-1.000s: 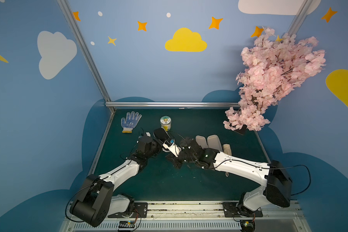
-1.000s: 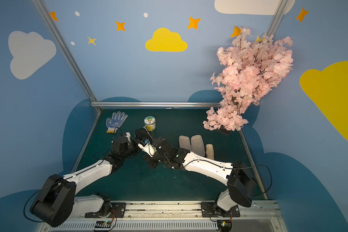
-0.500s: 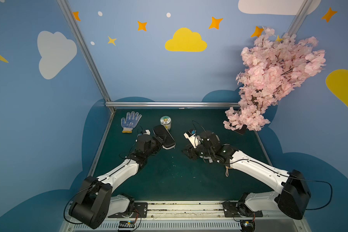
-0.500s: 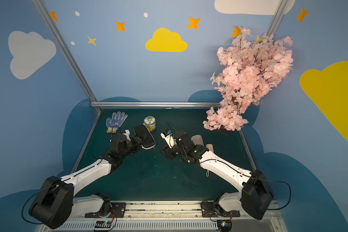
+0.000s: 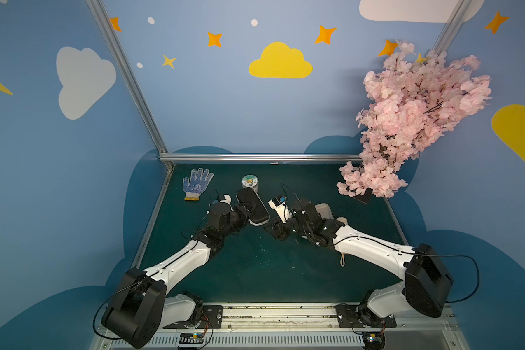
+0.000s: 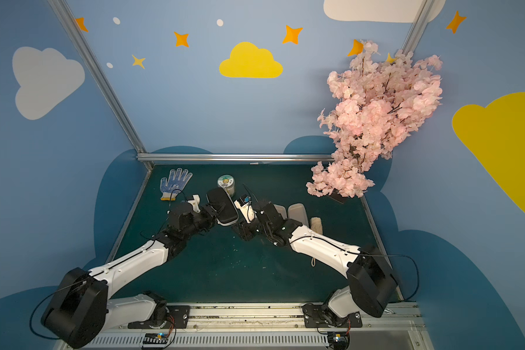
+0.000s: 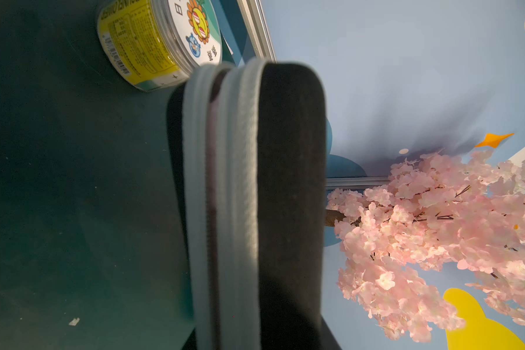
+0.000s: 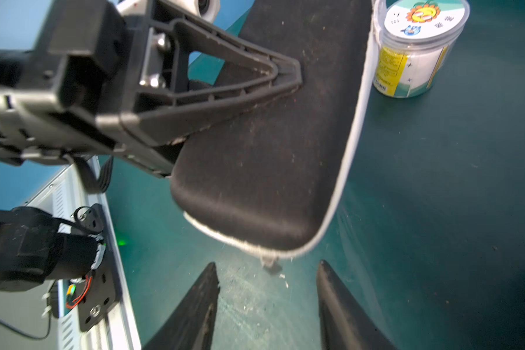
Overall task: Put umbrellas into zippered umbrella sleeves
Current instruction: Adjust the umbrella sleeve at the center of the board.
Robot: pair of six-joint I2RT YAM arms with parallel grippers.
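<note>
Left wrist view is showing the black sleeve [image 7: 285, 181] with its grey zip bands standing slightly apart, a pinkish strip, likely the pale pink umbrella [image 7: 212, 136], between them. The left end effector [image 5: 245, 209] is clamping that sleeve at the desk's [image 5: 255, 272] far middle. The right end effector [image 8: 266, 263] is hovering empty, jaws wide, at its near end. Rightward, the lilac sleeve [image 6: 297, 213] is lying open, the beige umbrella [image 6: 315, 224] beside it, unpacked: roughly half is remaining.

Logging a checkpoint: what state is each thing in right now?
black sleeve: halves together, zip gap open
pink umbrella: inside black sleeve
left claw: shut on black sleeve
right claw: open, empty
lilac sleeve: open flat
beige umbrella: folded, outside sleeves
jar: upright, lidded
glove: lying flat
</note>
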